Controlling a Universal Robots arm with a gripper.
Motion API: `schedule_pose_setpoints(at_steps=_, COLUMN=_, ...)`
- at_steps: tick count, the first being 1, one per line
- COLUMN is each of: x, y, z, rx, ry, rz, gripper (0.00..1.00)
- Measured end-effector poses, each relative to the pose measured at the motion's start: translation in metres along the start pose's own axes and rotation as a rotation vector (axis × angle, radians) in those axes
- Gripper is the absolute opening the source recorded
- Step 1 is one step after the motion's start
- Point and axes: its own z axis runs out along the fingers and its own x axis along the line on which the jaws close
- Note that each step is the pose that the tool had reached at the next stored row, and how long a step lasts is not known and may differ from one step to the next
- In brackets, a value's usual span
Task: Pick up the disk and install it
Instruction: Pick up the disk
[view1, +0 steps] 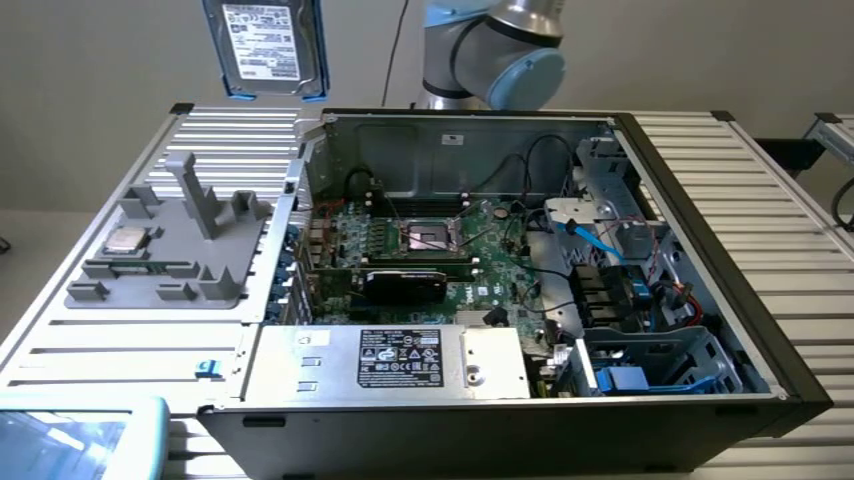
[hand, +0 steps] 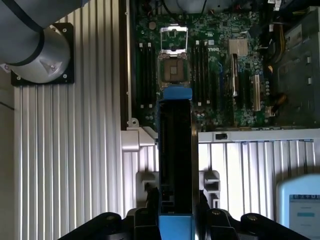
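Carrying step: the claw (hand: 176, 222) grips the disk (view1: 271, 48), hanging upright in the air at eleven o'clock of the open computer case (view1: 441, 150) in the exterior view, not yet installed.

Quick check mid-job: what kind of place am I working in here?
Probably a robotics lab bench for computer assembly: an open computer case with its motherboard exposed sits on a ribbed metal table, a grey holder beside it carries a chip, and a robot arm stands behind.

Robotics lab: arm (view1: 501, 50), opened computer case (view1: 441, 150)
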Motion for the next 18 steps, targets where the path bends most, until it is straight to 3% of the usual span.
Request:
schedule_pose_setpoints(at_steps=11, x=-0.018, y=0.0410, z=0.0019, rx=0.0002, ry=0.0046, rz=0.000, gripper=0.37)
schedule_pose_setpoints(at_steps=18, x=-0.034, y=0.0614, z=0.0029, rx=0.0054, ry=0.0043, rz=0.000, gripper=0.37)
